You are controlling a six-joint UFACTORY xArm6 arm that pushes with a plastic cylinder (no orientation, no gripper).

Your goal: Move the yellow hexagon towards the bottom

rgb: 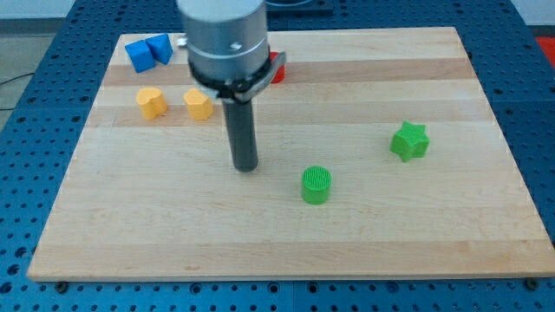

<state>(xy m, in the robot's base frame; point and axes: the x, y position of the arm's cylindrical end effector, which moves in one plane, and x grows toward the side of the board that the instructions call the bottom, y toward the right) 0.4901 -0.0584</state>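
Below the yellow blocks [199, 104] my tip [246, 167] stands upright (touching none).

Counter [347, 104]: pale wood, visible grain strips, smooth satin finish. Green cylinder [316, 185]: matt plastic, ribbed top face. Green star [409, 141]: matt plastic. Rod above my tip [246, 167]: dark, matt, smooth. Arm housing [224, 35]: grey metal look, slight sheen. Surrounding base [529, 104]: blue perforated sheet.
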